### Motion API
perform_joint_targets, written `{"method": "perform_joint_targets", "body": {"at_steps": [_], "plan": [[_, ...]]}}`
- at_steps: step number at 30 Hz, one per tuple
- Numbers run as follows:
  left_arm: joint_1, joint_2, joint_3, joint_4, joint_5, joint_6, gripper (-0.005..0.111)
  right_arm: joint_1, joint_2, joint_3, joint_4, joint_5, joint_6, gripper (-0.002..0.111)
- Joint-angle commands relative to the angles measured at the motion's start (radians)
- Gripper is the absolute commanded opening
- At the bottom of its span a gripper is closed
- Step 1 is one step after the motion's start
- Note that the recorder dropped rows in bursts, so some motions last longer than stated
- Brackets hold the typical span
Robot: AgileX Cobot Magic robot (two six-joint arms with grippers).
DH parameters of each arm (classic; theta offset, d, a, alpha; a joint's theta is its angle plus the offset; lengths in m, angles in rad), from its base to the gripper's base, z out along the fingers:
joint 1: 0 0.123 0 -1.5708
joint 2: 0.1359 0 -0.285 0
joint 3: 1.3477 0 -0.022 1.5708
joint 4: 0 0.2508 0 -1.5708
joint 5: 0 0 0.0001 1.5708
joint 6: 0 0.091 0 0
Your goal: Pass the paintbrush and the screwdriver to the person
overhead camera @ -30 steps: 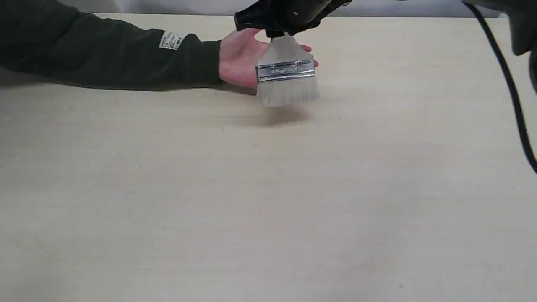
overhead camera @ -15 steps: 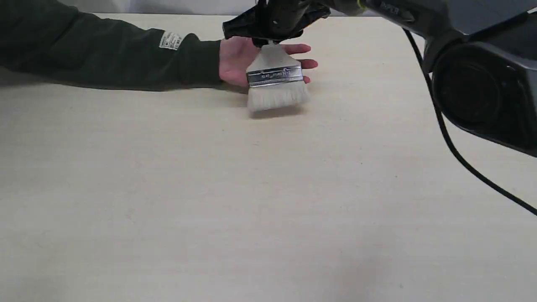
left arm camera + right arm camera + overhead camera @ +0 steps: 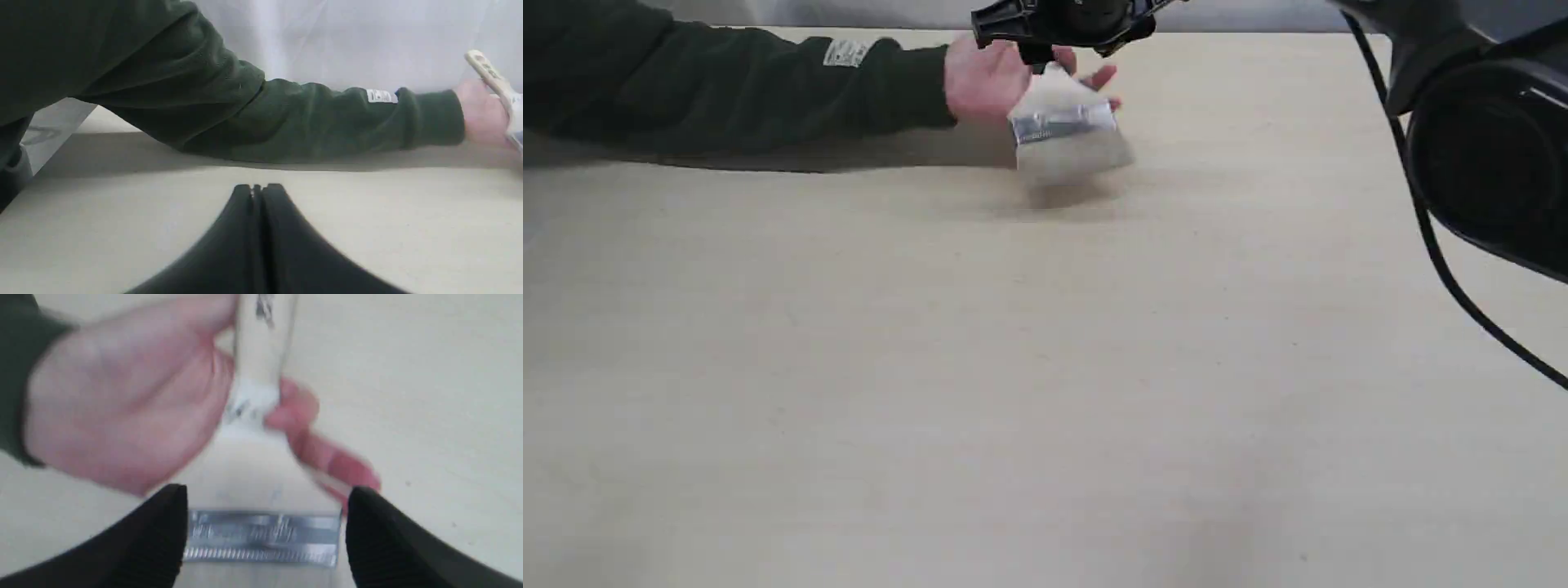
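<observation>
Beige table bears the person's green sleeve. Right gripper jaws stand wide, straddling the blurred paintbrush, whose handle sits in the person's hand. Left gripper jaws are pressed together, empty.

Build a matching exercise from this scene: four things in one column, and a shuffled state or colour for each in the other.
Things:
1. paintbrush
2. left gripper
3. right gripper
4. sleeve

States:
A. dark green
B. fingers shut together
C. at the person's hand
D. fingers spread wide

Pairs: 1-C, 2-B, 3-D, 4-A
</observation>
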Motion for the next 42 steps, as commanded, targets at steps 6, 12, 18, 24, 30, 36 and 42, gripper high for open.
{"method": "perform_joint_targets", "body": {"at_steps": [6, 12, 18, 24, 30, 36, 42], "plan": [[-0.008, -0.002, 0.002, 0.000, -0.011, -0.002, 0.000, -0.007, -0.163, 0.126, 0.018, 0.039, -0.028, 0.054], [-0.008, -0.002, 0.002, 0.000, -0.011, -0.002, 0.000, -0.007, -0.347, 0.368, 0.029, -0.053, -0.028, 0.034], [-0.008, -0.002, 0.002, 0.000, -0.011, -0.002, 0.000, -0.007, -0.581, 0.700, 0.112, -0.202, -0.028, 0.021], [-0.008, -0.002, 0.002, 0.000, -0.011, -0.002, 0.000, 0.004, -0.846, 1.034, 0.125, -0.352, -0.030, 0.007], [-0.008, -0.002, 0.002, -0.003, -0.008, -0.002, 0.000, 0.004, -1.124, 1.301, 0.166, -0.409, -0.030, 0.004], [-0.008, -0.002, 0.002, -0.003, -0.011, -0.002, 0.000, 0.004, -1.387, 1.526, 0.233, -0.497, -0.030, 0.004], [-0.008, -0.002, 0.002, -0.003, -0.011, -0.002, 0.000, 0.004, -1.603, 1.693, 0.246, -0.499, -0.030, 0.004]]}}
